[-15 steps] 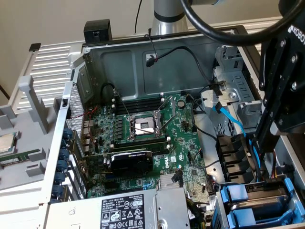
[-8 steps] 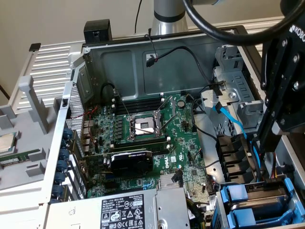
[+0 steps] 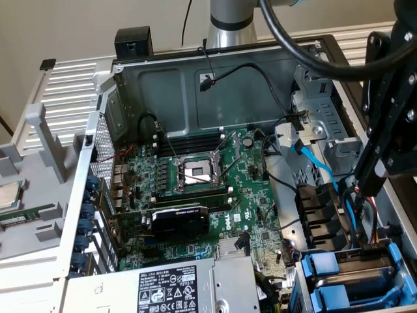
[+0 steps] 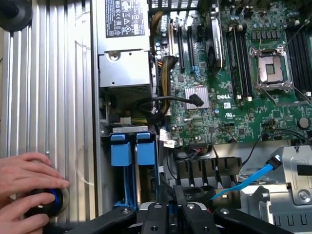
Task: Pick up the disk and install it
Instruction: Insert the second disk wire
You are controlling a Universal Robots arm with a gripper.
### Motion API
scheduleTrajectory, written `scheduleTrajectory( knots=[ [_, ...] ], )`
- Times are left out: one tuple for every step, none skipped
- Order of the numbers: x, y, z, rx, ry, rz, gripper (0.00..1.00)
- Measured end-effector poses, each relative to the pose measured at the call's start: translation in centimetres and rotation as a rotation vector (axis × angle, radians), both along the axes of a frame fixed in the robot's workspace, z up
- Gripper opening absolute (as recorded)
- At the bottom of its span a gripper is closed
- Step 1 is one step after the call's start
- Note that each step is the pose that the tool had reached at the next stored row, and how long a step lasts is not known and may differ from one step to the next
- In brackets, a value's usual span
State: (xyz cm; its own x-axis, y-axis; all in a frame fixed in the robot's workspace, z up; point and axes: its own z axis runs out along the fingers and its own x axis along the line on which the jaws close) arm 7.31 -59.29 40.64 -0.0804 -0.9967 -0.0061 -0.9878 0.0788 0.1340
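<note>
The open computer case (image 3: pixel 117 85) lies flat, exposing the two blue drive carriers in their bay; the gripper (image 4: pixel 176 207) hovers above, fingers nearly closed, holding nothing.

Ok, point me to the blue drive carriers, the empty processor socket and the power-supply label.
blue drive carriers (image 4: pixel 129 151): wrist view, on the blue front tabs.
empty processor socket (image 3: pixel 197 172): exterior view, on its open middle.
power-supply label (image 3: pixel 168 283): exterior view, on the label's printed face.

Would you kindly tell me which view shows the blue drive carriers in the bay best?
The wrist view: both blue drive carriers sit side by side, seen whole from above. The exterior view has them in its lower right corner, cut off by the frame edge.
</note>
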Motion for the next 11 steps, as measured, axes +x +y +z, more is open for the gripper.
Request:
scheduleTrajectory(
  knots=[
    [0.0, -0.31, -0.02, 0.009, 0.0, 0.0, 0.16],
    [0.0, -0.58, -0.04, 0.0141, 0.0, 0.0, 0.16],
    [0.0, -0.79, -0.1, 0.0181, 0.0, 0.0, 0.16],
    [0.0, -0.94, -0.21, 0.0224, 0.0, 0.0, 0.16],
    [0.0, -1.09, -0.35, 0.0265, 0.0, 0.0, 0.16],
    [0.0, -1.21, -0.51, 0.0296, 0.0, 0.0, 0.16],
    [0.0, -1.29, -0.72, 0.0319, -0.0001, 0.0, 0.16],
    [0.0, -1.34, -0.88, 0.0324, 0.0, 0.0, 0.16],
    [0.0, -1.39, -1.05, 0.0326, 0.0, 0.0, 0.16],
    [0.0, -1.43, -1.24, 0.0329, 0.0, 0.0, 0.16],
    [0.0, -1.46, -1.43, 0.033, 0.0, 0.0, 0.16]
  ],
)
